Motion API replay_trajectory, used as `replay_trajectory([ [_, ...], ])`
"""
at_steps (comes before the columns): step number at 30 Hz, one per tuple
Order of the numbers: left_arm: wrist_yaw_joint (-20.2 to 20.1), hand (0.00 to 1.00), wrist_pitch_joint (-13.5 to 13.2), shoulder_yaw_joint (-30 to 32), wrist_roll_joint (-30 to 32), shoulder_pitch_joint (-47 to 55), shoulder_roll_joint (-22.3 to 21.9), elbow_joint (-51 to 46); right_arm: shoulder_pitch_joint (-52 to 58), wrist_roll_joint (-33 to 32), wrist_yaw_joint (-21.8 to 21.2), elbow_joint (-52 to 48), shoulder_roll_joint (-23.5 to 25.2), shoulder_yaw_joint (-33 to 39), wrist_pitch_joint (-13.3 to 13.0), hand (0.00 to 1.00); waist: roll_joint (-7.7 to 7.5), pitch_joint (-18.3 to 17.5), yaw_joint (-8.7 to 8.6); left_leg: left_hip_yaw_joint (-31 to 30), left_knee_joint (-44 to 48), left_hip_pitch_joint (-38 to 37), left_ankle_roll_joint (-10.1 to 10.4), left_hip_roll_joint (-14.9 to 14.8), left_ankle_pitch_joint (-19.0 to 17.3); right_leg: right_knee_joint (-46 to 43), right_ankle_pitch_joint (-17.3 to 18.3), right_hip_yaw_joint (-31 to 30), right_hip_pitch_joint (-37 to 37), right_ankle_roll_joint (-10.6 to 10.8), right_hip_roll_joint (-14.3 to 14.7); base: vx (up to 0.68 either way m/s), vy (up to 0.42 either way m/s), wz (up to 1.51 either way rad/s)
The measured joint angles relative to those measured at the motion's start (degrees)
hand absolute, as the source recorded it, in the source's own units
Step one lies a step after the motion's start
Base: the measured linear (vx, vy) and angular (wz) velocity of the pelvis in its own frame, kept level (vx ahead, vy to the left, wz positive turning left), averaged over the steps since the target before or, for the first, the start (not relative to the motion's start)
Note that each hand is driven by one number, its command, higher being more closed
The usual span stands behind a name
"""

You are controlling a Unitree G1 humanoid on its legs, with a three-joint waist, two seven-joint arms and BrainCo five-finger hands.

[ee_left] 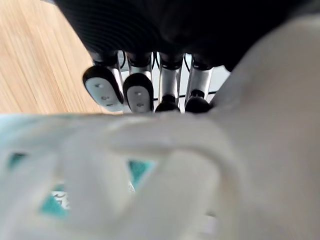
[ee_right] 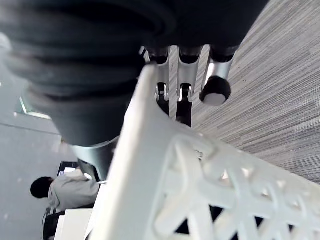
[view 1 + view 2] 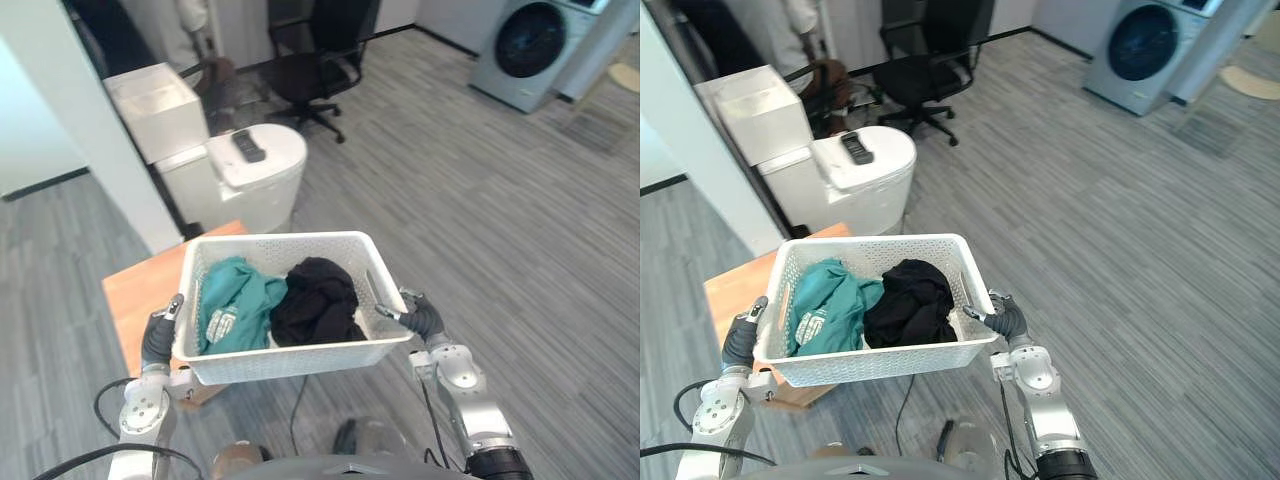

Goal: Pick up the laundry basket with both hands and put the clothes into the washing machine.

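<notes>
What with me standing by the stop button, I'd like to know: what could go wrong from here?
The laundry basket hangs between the left hand and right hand, each gripping a side rim; a slip on either side could tip it.
The black garment looks heaped near rim height beside the teal garment, so a tilt might spill it.
The washing machine stands far across the floor, its door apparently shut, with both hands occupied.

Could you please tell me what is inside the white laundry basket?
Inside the laundry basket lie a teal garment on the robot's left and a black garment on its right, touching. They cover most of its floor, so anything beneath them is hidden.
</notes>
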State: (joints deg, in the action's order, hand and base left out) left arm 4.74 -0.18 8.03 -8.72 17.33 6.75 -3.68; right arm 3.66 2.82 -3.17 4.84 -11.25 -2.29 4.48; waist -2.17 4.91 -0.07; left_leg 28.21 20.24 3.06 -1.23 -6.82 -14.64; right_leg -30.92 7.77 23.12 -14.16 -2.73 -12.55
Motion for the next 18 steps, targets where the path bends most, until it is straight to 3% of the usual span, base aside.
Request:
replay_trajectory([
  [1,0.1,1.00,0.0,0.4,0.0,-0.1,-0.4,0.8,-2.3,0.1,0.0,1.9,-0.9,-1.1,0.0,1.00,1.36,-0.2,0.35,0.1,-1.8,0.1,1.3,-0.2,-0.3,4.2,-2.9,0.0,0.0,0.1,3.3,-0.08,-0.050,-1.66],
  [2,0.0,1.00,0.0,0.4,0.1,-0.6,-0.6,1.4,-4.2,0.4,0.0,4.1,-1.4,-1.5,0.0,1.00,2.13,-0.6,0.92,1.7,-5.4,-0.4,1.5,-0.6,1.5,9.9,-6.9,-1.0,-0.1,-0.4,6.2,-0.11,-0.073,-1.82],
  [3,0.0,1.00,0.0,0.4,0.1,-1.2,-1.0,1.9,-5.3,0.5,0.0,5.4,-1.4,-1.6,0.0,1.00,2.81,-0.9,1.46,4.8,-8.2,-0.9,1.5,-2.3,3.0,15.5,-8.8,-0.7,0.9,-1.0,8.2,-0.12,-0.141,-1.51],
  [4,0.0,1.00,-0.2,0.6,0.1,-2.1,-0.8,2.7,-5.9,0.5,0.0,5.7,-1.4,-1.6,0.0,1.00,2.57,-0.9,1.67,7.3,-9.0,-1.1,2.1,-2.8,3.9,13.4,-6.0,2.5,0.9,-3.3,7.3,-0.09,-0.184,-1.26],
  [5,0.0,1.00,-0.1,0.7,0.1,-2.4,-0.7,3.6,-6.1,0.5,0.0,5.8,-1.5,-1.7,0.1,1.00,1.86,-1.1,1.65,9.8,-8.7,-1.5,2.0,-2.5,4.0,11.2,-2.8,6.0,2.2,-1.0,4.3,-0.06,-0.138,-0.98],
  [6,0.0,1.00,-0.1,0.7,0.1,-2.4,-0.6,3.9,-6.1,0.5,0.0,5.8,-1.5,-1.8,0.1,1.00,1.44,-1.2,1.79,10.7,-8.3,-1.6,2.0,-2.3,4.0,13.2,-3.2,6.0,3.2,1.8,3.8,-0.02,-0.173,-0.93],
  [7,0.0,1.00,-0.1,0.7,0.1,-2.5,-0.7,4.6,-6.4,0.5,0.0,5.8,-1.7,-2.0,0.1,1.00,1.26,-1.4,1.95,11.2,-8.4,-1.5,2.4,-2.2,4.2,18.6,-4.8,5.0,4.7,3.1,5.6,-0.01,-0.200,-0.92],
  [8,0.0,1.00,-0.2,0.7,0.1,-2.5,-1.2,4.6,-6.6,0.5,0.0,5.8,-2.2,-2.0,0.1,1.00,1.86,-1.6,2.45,10.9,-8.9,-1.2,3.0,-3.0,4.5,23.9,-8.0,3.2,5.6,2.4,8.2,-0.02,-0.229,-0.96],
  [10,0.0,1.00,-0.2,0.5,0.1,-2.7,-1.2,4.6,-6.5,0.5,0.0,5.7,-2.8,-2.1,0.1,1.00,1.94,-1.7,2.69,11.0,-9.4,-1.1,3.6,-3.7,4.7,29.0,-11.2,1.6,6.8,1.9,10.4,-0.05,-0.111,-0.55],
  [14,0.1,1.00,-0.2,-1.0,0.1,-2.8,-1.3,4.8,-6.5,0.4,0.1,5.5,-4.3,-2.1,0.1,1.00,1.94,-1.8,2.21,9.9,-9.3,-1.1,3.9,-3.5,4.8,35.0,-13.9,1.4,10.0,1.9,11.6,-0.05,0.009,0.07],
  [18,0.1,1.00,-0.2,-1.0,0.1,-2.7,-1.1,4.9,-6.5,0.4,0.1,4.5,-4.2,-2.1,0.1,1.00,2.00,-2.3,3.22,7.7,-9.5,-0.4,3.7,-2.7,5.4,35.6,-15.3,1.1,10.2,2.2,11.4,-0.06,0.138,0.23],
])
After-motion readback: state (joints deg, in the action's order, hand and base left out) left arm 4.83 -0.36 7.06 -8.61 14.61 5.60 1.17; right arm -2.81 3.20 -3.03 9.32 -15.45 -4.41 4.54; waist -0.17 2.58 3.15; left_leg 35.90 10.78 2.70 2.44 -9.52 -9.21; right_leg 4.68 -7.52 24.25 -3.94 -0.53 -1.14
